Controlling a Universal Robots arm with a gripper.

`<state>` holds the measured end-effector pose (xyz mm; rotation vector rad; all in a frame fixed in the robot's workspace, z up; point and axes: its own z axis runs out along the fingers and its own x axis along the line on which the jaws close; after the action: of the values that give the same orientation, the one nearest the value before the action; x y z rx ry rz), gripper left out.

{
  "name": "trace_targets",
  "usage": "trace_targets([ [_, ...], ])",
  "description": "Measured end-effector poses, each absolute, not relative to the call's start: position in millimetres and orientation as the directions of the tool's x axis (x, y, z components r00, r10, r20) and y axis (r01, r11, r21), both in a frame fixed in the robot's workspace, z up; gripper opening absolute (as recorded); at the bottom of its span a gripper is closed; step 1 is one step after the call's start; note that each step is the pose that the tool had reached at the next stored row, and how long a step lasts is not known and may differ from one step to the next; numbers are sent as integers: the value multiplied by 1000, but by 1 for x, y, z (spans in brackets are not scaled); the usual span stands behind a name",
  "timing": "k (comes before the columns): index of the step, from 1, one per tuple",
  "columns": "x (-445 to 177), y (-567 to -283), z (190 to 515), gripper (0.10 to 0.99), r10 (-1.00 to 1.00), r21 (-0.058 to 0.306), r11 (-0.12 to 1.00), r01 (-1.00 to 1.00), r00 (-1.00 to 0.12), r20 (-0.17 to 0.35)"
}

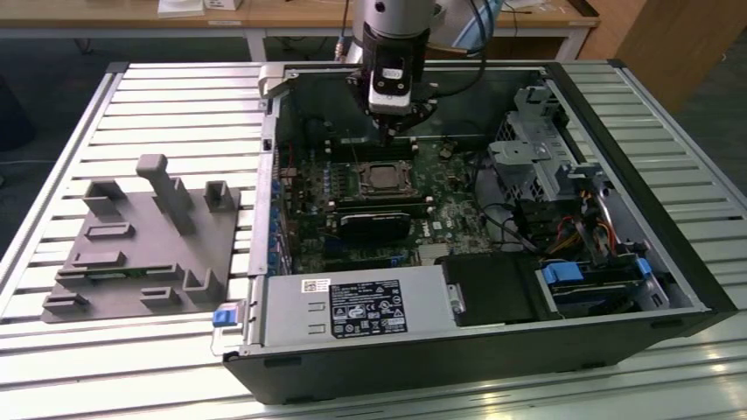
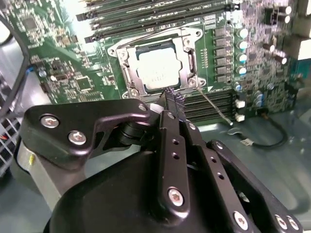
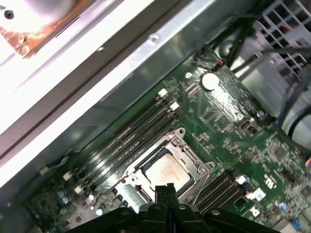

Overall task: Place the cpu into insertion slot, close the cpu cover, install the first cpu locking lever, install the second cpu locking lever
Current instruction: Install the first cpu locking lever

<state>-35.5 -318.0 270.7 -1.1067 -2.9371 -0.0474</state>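
Observation:
The cpu (image 2: 156,73) lies flat in its socket on the green motherboard, pale silvery top facing up; it also shows as the cpu (image 3: 167,172) and the cpu (image 1: 380,179). The cpu cover (image 2: 190,64) is down around it as a metal frame, cpu cover (image 3: 198,167). One thin wire lever (image 2: 215,106) juts away from the socket corner; another lever (image 2: 146,38) runs along the socket's far side. My gripper (image 2: 174,98) is shut with nothing in it, tips just off the socket's edge, gripper (image 3: 164,189). In the exterior view the gripper (image 1: 398,138) hangs above the board behind the socket.
Memory slots (image 3: 131,133) flank the socket on both sides. A black fan-cooled card (image 1: 376,223) sits in front of the socket. The case wall (image 3: 121,73) runs close by. Drive cages and cables (image 1: 548,166) fill the exterior view's right. A grey fixture (image 1: 146,241) stands on the table outside the case.

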Motion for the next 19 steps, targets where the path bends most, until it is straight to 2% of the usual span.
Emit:
trace_targets([
  [19,-35,-318,268,106,365,27,930,365,-931,13],
])
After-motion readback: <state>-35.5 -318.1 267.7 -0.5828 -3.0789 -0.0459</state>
